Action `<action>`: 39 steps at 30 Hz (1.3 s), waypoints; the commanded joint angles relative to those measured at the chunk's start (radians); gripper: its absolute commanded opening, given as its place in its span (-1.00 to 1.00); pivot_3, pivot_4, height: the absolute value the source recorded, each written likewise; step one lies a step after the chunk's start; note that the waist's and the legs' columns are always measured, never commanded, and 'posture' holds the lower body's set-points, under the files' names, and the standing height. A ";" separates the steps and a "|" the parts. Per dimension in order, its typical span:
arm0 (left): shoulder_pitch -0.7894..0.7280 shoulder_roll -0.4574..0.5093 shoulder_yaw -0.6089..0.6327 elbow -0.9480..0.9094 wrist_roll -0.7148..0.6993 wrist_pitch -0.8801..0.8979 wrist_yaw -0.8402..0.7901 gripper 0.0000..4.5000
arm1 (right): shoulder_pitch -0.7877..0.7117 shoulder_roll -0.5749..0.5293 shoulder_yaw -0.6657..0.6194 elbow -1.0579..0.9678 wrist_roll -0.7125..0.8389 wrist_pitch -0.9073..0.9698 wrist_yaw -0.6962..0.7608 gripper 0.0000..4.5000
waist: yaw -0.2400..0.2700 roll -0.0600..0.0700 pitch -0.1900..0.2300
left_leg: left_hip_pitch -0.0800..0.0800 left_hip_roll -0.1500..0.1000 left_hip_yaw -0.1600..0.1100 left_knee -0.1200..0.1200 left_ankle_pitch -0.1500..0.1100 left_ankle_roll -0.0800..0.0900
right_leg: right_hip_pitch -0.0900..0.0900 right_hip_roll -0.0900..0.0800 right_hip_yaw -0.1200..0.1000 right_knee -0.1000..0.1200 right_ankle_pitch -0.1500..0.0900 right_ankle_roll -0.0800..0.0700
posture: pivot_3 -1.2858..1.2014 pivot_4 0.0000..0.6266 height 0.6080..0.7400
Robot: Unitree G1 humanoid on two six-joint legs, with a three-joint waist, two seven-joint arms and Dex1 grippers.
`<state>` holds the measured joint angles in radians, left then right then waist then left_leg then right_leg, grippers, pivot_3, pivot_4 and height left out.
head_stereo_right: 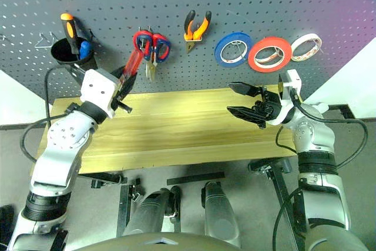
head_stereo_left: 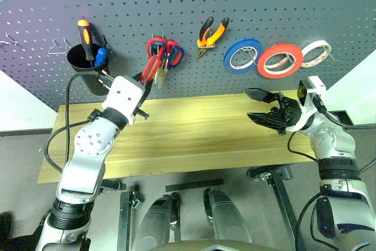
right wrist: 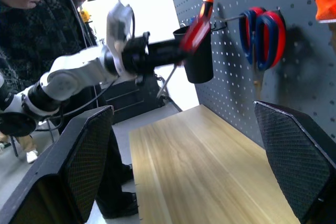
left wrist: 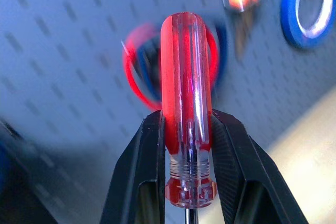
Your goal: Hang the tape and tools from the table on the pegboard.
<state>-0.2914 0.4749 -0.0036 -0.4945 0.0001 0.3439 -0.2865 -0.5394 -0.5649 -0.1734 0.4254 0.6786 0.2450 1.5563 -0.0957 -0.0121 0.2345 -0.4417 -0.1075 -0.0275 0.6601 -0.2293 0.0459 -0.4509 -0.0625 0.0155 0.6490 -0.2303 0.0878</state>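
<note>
My left fingers point(left wrist: 184, 182) pinching the red-handled screwdriver point(left wrist: 186, 103) up near the pegboard point(head_stereo_left: 194, 4), my right fingers point(head_stereo_left: 261, 105) spread wide over the bare bench point(head_stereo_left: 194, 133), red tape point(head_stereo_left: 280, 60) hung.

grey floor point(head_stereo_left: 23, 157) beneath, white wall point(head_stereo_left: 17, 104) either side, a bystander point(right wrist: 31, 40) nearby.

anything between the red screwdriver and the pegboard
Partly. The left pincer holds the screwdriver just in front of the hung red scissors; the pegboard around them looks free, with nothing else between.
</note>
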 commanded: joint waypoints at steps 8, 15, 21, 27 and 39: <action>-0.286 0.056 0.100 0.091 0.007 -0.098 -0.018 -0.62 | -0.071 0.011 -0.012 0.065 -0.033 -0.053 0.025 1.00 | -0.001 0.001 -0.022 | 0.003 0.000 0.000 0.004 -0.001 0.000 | 0.005 0.000 0.000 0.000 0.001 0.002 | -0.13 -0.64 1.00; -0.366 0.103 0.128 0.211 0.020 -0.188 -0.037 -0.62 | -0.068 0.008 -0.012 0.064 -0.049 -0.053 0.029 1.00 | -0.005 0.002 -0.025 | 0.006 0.000 0.000 0.004 0.000 0.003 | 0.007 0.000 0.000 0.000 0.001 0.002 | -0.14 -0.59 1.00; -0.378 0.173 0.201 0.370 0.000 -0.307 -0.044 -0.62 | -0.057 -0.004 -0.016 0.059 -0.059 -0.042 0.026 1.00 | -0.008 0.002 -0.025 | 0.006 0.000 0.000 0.004 0.000 0.004 | 0.007 0.001 0.000 0.000 0.001 0.002 | -0.14 -0.53 1.00; -0.375 0.169 0.212 0.434 0.005 -0.361 -0.031 -0.62 | -0.051 -0.013 -0.012 0.046 -0.066 -0.027 0.026 1.00 | -0.001 0.002 -0.025 | 0.006 0.000 0.000 0.004 -0.001 0.005 | 0.008 0.000 0.000 0.000 0.001 0.002 | -0.14 -0.47 1.00; -0.371 0.133 0.188 0.551 0.019 -0.480 -0.005 -0.62 | -0.029 -0.032 -0.013 -0.009 -0.067 0.011 0.017 1.00 | -0.005 0.002 -0.025 | 0.006 0.000 0.000 0.004 -0.002 0.006 | 0.008 0.000 0.001 0.001 0.001 0.002 | -0.16 -0.38 1.00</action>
<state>-0.6456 0.6048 0.1731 0.0710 0.0140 -0.0997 -0.3082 -0.5719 -0.5739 -0.1700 0.4608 0.6019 0.2506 1.5749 -0.1006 -0.0099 0.2097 -0.4353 -0.1074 -0.0275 0.6643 -0.2310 0.0518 -0.4430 -0.0624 0.0161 0.6496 -0.2292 0.0897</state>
